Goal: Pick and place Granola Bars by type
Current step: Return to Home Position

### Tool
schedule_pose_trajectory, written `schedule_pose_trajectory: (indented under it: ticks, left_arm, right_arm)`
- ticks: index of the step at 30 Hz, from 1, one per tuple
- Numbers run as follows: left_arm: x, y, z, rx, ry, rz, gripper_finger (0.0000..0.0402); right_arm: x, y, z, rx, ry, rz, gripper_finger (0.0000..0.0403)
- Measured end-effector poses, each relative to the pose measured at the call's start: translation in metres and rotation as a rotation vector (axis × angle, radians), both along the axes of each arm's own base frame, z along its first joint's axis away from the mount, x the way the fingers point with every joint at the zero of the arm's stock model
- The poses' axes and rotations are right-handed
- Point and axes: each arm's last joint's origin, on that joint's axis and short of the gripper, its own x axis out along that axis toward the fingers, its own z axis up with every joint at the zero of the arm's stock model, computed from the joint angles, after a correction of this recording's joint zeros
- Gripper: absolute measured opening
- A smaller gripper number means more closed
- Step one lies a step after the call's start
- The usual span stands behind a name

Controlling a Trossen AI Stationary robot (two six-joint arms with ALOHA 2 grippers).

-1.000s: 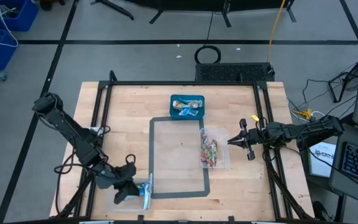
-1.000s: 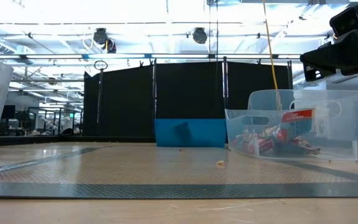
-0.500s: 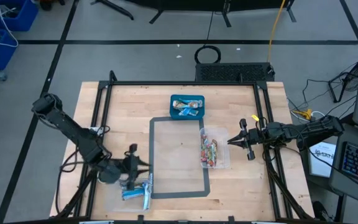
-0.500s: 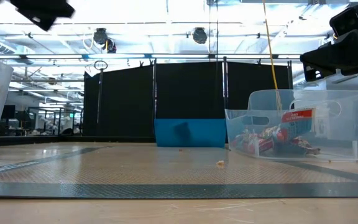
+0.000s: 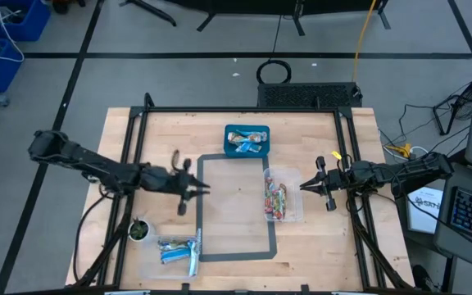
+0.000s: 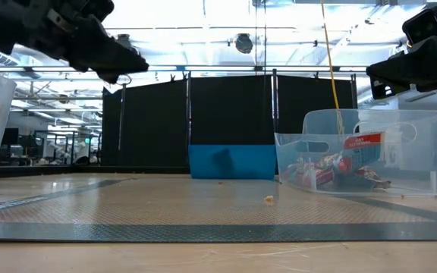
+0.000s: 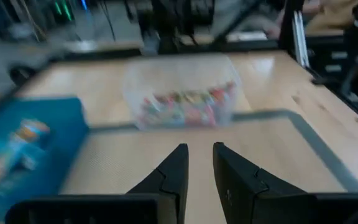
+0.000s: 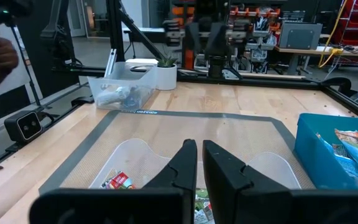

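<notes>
The left gripper (image 5: pixel 199 187) hangs over the left edge of the grey-bordered mat (image 5: pixel 236 205). It points across the table, its fingers (image 7: pixel 176 171) drawn almost together with only a slim gap, and it holds nothing. Behind it and towards the table's near edge stands a small green-topped pot (image 5: pixel 140 231). Just beside the pot is the left clear bin (image 5: pixel 152 262), where the blue-wrapped bars (image 5: pixel 174 252) lie in a loose heap.

Ahead of this gripper and off towards the far side sits the blue bin (image 5: pixel 247 128), with a few wrapped bars (image 5: pixel 248 143) inside. Straight ahead of it, across the mat, is the right clear bin (image 5: pixel 293 176) with the red-patterned bars (image 5: pixel 275 201) piled in it. The right gripper (image 5: pixel 306 186) waits just beyond that bin, above its outer wall. Its fingers are pressed close and empty.

The bars look light and flat. Their glossy wrappers are likely to be slippery and to crinkle under pressure, and the filling is probably brittle. I would take a bar from above, across its narrow width near the middle, and squeeze only moderately. Clamping on the crimped ends would probably let the wrapper slide or fold. In the blue bin the bars overlap, so the topmost one is the safest to take.
</notes>
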Motion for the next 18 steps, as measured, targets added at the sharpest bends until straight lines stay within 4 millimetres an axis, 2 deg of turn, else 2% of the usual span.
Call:
schedule_pose_trajectory:
  ticks: [4, 10, 18]
  left_arm:
    - [-0.024, 0.016, -0.004, 0.046, -0.144, 0.017, 0.0078]
    - [-0.065, 0.036, -0.027, -0.012, -0.322, 0.114, 0.0078]
    - [-0.076, 0.041, -0.02, 0.02, -0.358, 0.136, 0.0078]
  right_arm:
    - [0.0, 0.0, 0.0, 0.0, 0.0, 0.0, 0.002]
    - [0.0, 0.0, 0.0, 0.0, 0.0, 0.0, 0.002]
    - [0.0, 0.0, 0.0, 0.0, 0.0, 0.0, 0.002]
